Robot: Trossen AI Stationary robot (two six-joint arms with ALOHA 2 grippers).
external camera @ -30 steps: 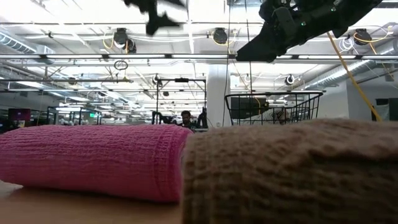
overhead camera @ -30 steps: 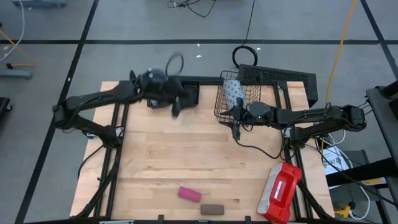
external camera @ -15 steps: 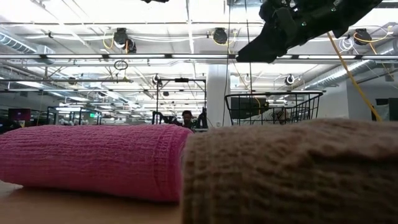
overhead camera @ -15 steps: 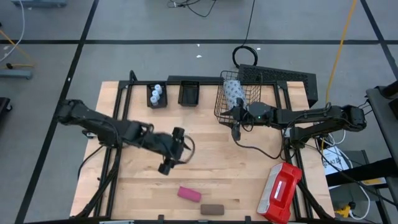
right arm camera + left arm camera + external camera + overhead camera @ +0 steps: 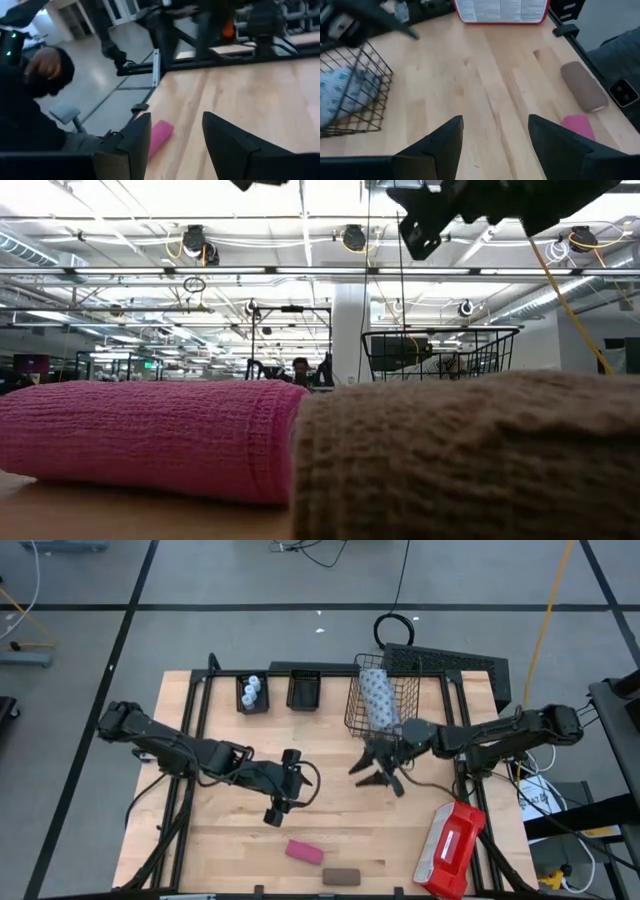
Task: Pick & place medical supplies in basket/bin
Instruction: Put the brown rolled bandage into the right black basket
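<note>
The left claw (image 5: pixel 272 813) hangs over the middle of the pale wooden tabletop (image 5: pixel 230 860), its dark fingers (image 5: pixel 440 145) spread apart and holding nothing. Behind it a small black plastic tray (image 5: pixel 252 695) holds three tiny white round vials (image 5: pixel 251 690), with a second black tray (image 5: pixel 303 690) beside it. Near the front edge lie a soft pink oblong block (image 5: pixel 305 852) and a brown one (image 5: pixel 341 876), both of ribbed, woven texture. The right claw (image 5: pixel 378 776) hovers just in front of the black wire-mesh basket (image 5: pixel 353 705), fingers parted and empty; the long dotted blue-grey pack (image 5: pixel 377 700) lies inside the basket.
</note>
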